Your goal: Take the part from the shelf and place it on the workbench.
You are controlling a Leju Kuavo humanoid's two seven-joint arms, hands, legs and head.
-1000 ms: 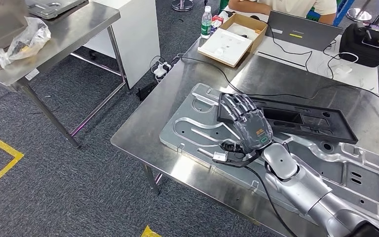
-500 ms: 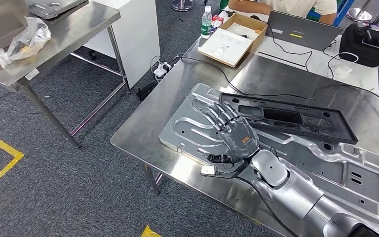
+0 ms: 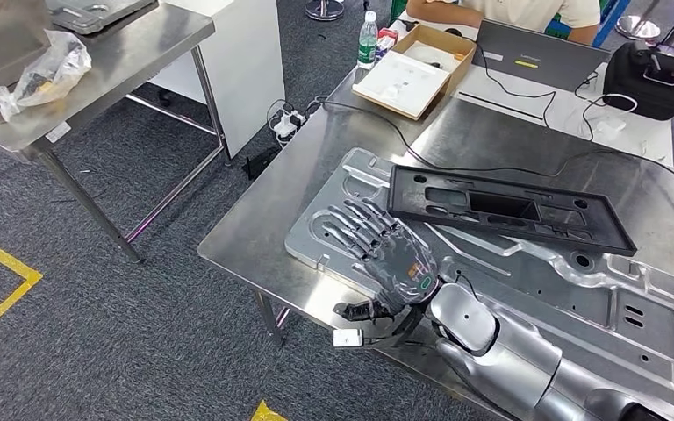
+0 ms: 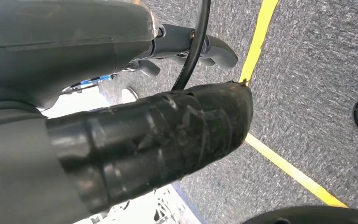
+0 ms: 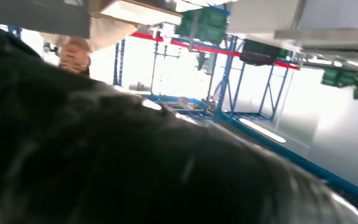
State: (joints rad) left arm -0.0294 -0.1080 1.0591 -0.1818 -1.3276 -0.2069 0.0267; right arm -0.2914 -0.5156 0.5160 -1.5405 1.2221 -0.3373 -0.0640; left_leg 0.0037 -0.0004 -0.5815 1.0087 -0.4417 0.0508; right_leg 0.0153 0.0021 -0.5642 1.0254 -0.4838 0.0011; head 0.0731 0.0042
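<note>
While the black part (image 3: pixel 509 209) is lying flat across the stamped metal panel (image 3: pixel 351 189) on the steel workbench (image 3: pixel 272 224), nothing is being held by the right hand (image 3: pixel 386 250). Its fingers (image 3: pixel 355 221) are being kept spread over the panel's near corner, apart from the part. Whether the left hand is released or clenched cannot be told.

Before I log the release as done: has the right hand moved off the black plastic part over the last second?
Yes. The right hand has drawn back from the black plastic part toward the workbench's near edge, open above the metal panel.
</note>
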